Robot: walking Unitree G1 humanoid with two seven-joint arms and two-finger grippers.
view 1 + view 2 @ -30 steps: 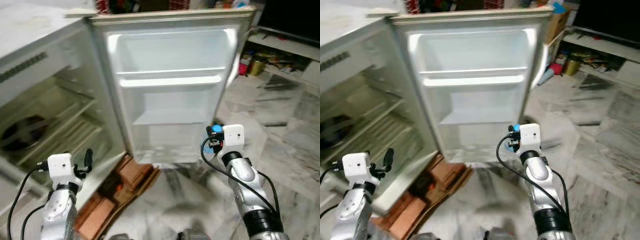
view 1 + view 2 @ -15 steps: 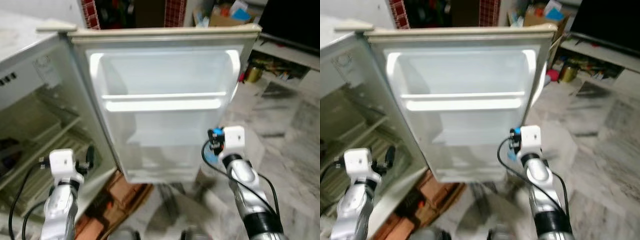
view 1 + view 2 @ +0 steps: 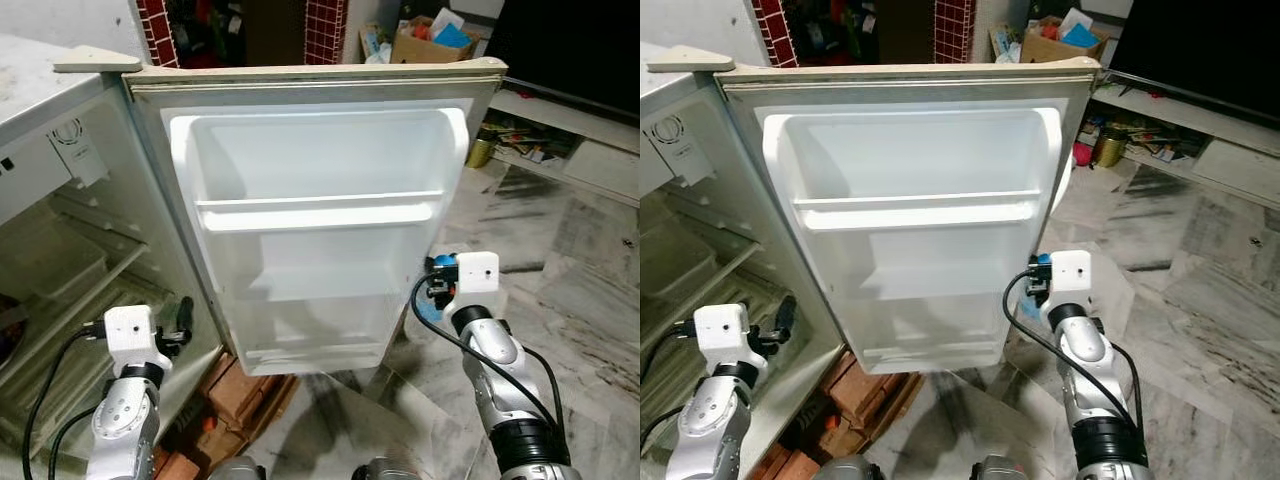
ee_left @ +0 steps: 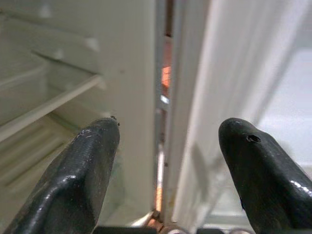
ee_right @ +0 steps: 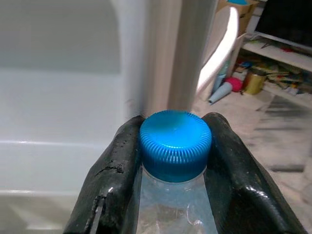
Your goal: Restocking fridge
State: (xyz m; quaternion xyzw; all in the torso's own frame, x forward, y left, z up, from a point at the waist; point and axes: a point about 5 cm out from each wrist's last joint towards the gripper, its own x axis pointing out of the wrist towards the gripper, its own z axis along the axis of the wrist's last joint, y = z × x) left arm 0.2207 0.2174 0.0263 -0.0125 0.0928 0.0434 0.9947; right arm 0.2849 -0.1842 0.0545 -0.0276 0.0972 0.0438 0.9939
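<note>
The small white fridge stands open, its door (image 3: 320,215) swung wide towards me with empty shelves, one door shelf rail (image 3: 318,210) across the middle. The fridge cabinet (image 3: 60,260) with wire racks is on the left. My right gripper (image 5: 173,146) is shut on a clear bottle with a blue cap (image 5: 174,144), held at the door's right edge (image 3: 440,285). My left gripper (image 4: 165,161) is open and empty, low by the hinge gap between cabinet and door (image 3: 175,325).
Bricks (image 3: 240,390) lie under the fridge door. Marble floor (image 3: 580,290) spreads to the right. A low TV stand (image 3: 570,140) with clutter and a cardboard box (image 3: 430,45) stand behind the door.
The view has tilted up, so the whole door now shows sharper. Both grippers keep their hold and pose; the right one sits slightly lower beside the door.
</note>
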